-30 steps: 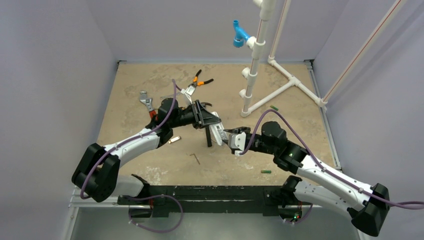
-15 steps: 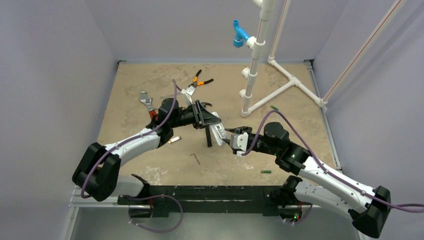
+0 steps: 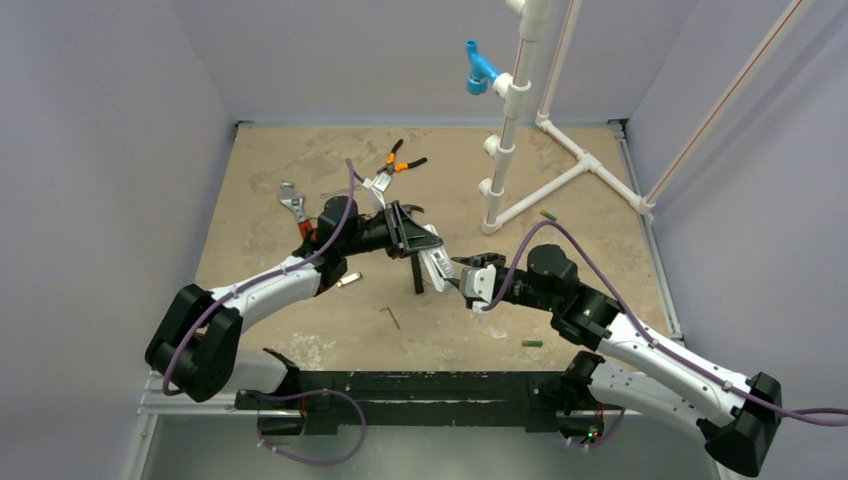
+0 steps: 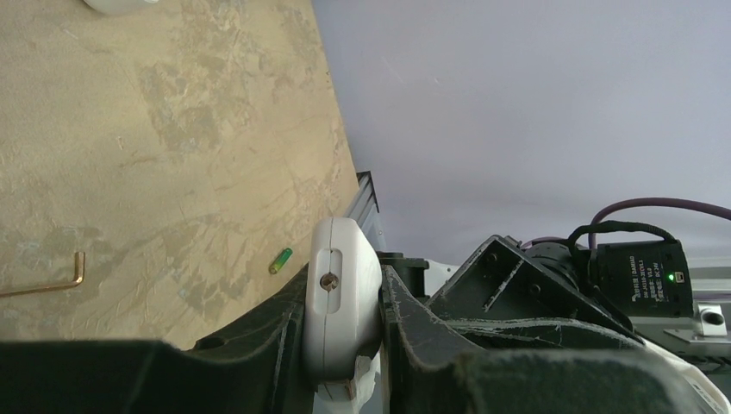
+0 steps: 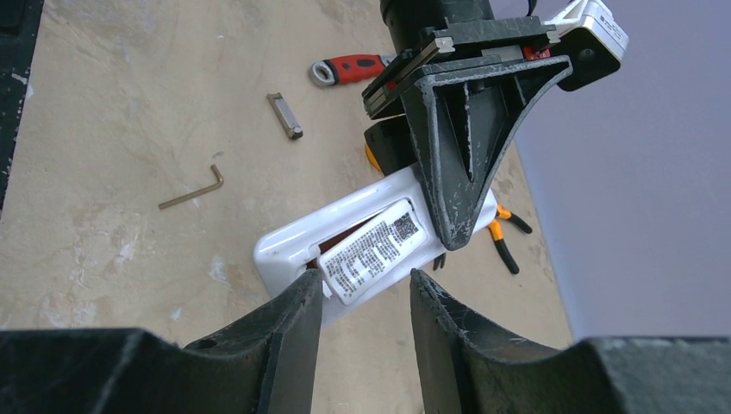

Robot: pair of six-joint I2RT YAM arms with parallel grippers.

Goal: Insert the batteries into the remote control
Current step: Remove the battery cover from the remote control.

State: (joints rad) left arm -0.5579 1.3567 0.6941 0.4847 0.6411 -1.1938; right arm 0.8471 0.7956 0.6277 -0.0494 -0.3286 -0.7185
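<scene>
My left gripper (image 3: 425, 250) is shut on the white remote control (image 3: 436, 266) and holds it above the table, tilted. In the left wrist view the remote's end (image 4: 340, 293) sits clamped between both fingers. In the right wrist view the remote (image 5: 297, 241) shows its back, and the labelled battery cover (image 5: 375, 250) sits askew with a dark gap beside it. My right gripper (image 5: 362, 293) is open at the cover's lower end, its left fingertip (image 5: 302, 297) against the remote. One green battery (image 3: 532, 343) lies near the front right and also shows in the left wrist view (image 4: 280, 260). Another battery (image 3: 548, 214) lies farther back.
A white pipe stand (image 3: 505, 140) rises at the back right. Orange-handled pliers (image 3: 398, 160), a red-handled wrench (image 3: 293, 207), a small silver piece (image 3: 348, 280) and a hex key (image 3: 390, 316) lie on the tan table (image 3: 260, 170). A dark tool (image 3: 417, 275) lies under the remote.
My right arm shifted slightly, with its gripper staying at the remote's lower end. The left gripper and the remote have hardly moved.
</scene>
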